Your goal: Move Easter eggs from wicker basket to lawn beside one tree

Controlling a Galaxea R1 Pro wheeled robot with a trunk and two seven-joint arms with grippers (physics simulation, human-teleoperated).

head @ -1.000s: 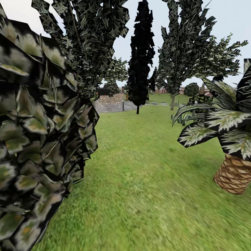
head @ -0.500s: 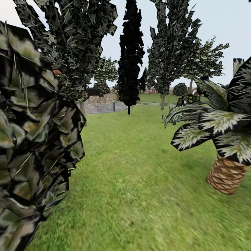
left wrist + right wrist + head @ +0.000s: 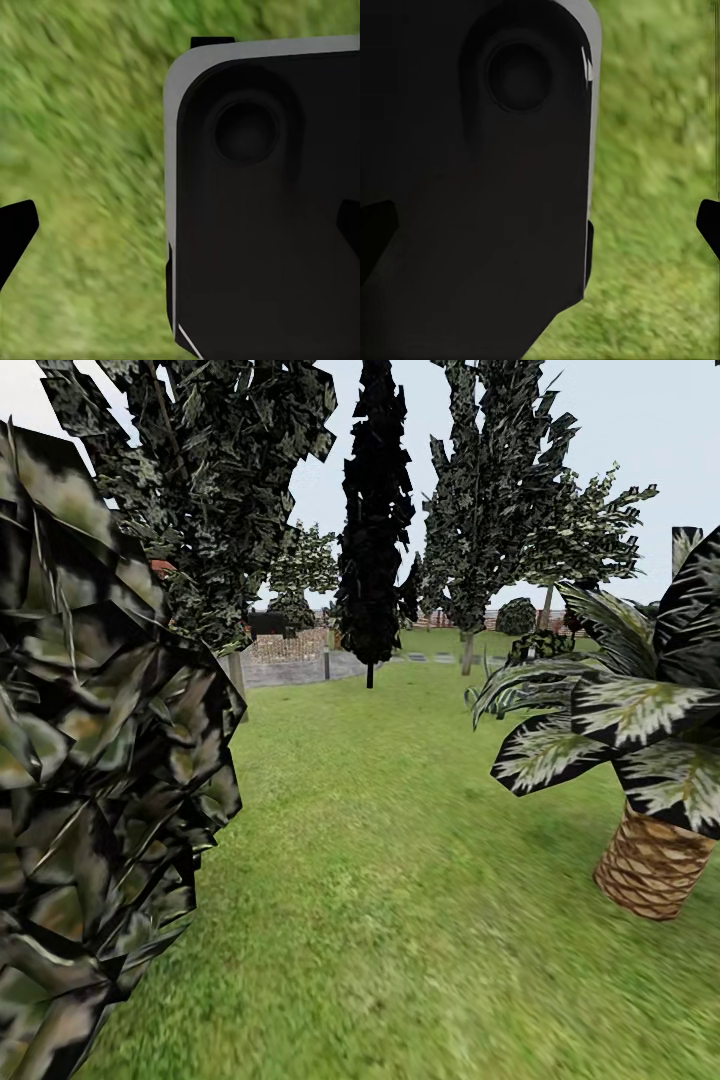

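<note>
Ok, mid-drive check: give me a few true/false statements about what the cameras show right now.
1. A leafy bush crowds the head view's left side. True.
2. A wicker basket stands on the lawn ahead. False: the grass ahead holds no basket.
3. A palm with a woven-looking trunk stands at the right. True.
4. The left gripper holds an egg. False: its fingertips are wide apart, nothing between them.
5. A dark narrow cypress stands straight ahead. True.
</note>
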